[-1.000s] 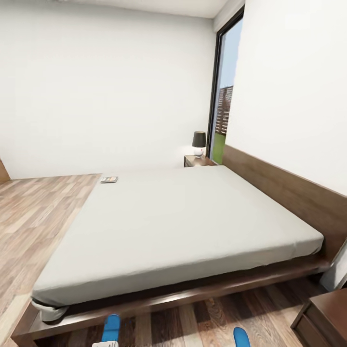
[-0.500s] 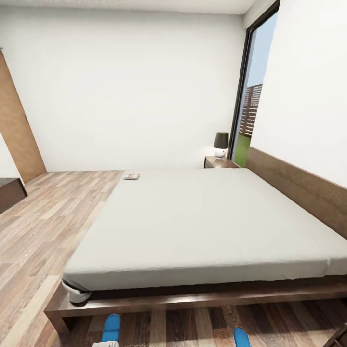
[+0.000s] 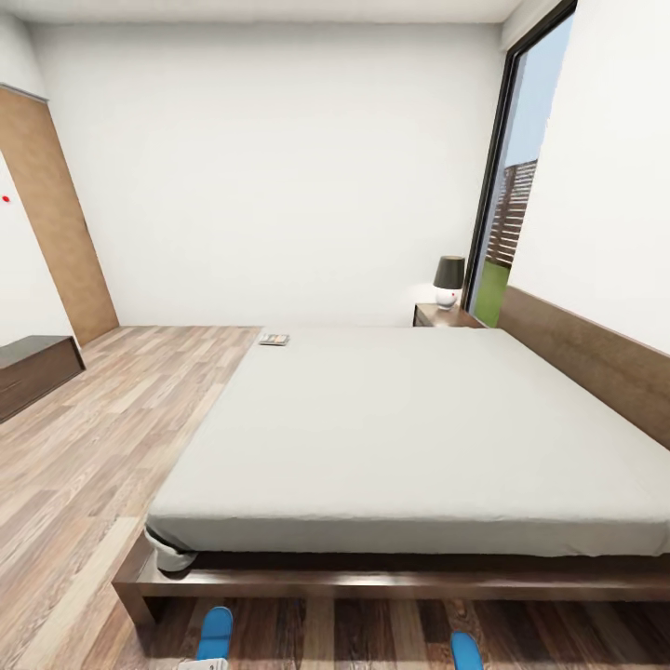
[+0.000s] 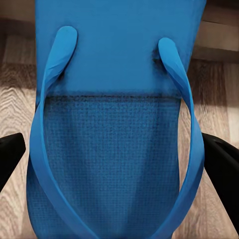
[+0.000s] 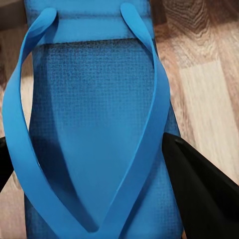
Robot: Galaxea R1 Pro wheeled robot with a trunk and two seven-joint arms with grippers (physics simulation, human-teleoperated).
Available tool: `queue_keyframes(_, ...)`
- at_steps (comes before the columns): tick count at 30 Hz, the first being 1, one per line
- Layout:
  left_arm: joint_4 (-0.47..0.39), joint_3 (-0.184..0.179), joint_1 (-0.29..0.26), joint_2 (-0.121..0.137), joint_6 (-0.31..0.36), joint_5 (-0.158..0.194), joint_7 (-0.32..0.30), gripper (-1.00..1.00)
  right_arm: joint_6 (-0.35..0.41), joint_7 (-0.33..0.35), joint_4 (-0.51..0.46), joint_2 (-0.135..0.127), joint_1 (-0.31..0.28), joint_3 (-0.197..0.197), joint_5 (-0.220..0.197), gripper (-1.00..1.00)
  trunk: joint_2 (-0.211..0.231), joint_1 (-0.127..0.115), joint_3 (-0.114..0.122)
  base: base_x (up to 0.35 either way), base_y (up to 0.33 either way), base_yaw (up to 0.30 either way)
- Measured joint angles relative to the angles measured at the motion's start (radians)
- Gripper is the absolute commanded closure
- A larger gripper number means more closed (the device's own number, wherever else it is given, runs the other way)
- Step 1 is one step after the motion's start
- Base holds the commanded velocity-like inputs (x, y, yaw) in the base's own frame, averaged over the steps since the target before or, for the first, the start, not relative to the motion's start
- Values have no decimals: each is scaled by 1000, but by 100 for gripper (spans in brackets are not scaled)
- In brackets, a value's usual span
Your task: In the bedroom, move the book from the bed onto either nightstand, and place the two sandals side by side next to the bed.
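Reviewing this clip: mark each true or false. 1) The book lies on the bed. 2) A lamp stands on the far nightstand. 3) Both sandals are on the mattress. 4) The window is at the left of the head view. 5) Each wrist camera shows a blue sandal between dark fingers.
1) The book lies on the bed: true, at its far left corner.
2) A lamp stands on the far nightstand: true.
3) Both sandals on the mattress: false. The left sandal and right sandal are above the floor, in front of the bed.
4) Window at left: false. The window is at right.
5) True: left sandal, right sandal.
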Motion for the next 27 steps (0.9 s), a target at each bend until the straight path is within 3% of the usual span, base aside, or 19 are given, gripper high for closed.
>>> queue_keyframes(17,0,1,0,0,2,0,2,100,-2,1,-2,-11,0,-9,-6,100,0,0,0,0,0,0)
queue_keyframes(19,0,2,0,-1,4,0,24,100,-2,1,-4,-21,0,-11,-6,100,0,0,0,0,0,0)
queue_keyframes(21,-1,4,0,-6,17,-1,104,100,-2,2,-4,-41,0,-13,-7,100,0,0,0,0,0,0)
queue_keyframes(22,-12,3,-3,-24,130,-3,220,100,-1,5,-6,-61,0,-18,-9,100,0,0,0,0,0,0)
queue_keyframes(24,-33,0,-9,-37,233,-20,257,100,4,9,-11,-74,0,-21,-9,100,0,0,0,0,0,0)
queue_keyframes(27,-109,0,-40,-43,365,-79,273,100,47,11,-19,-140,-1,-34,-12,100,0,0,0,0,0,0)
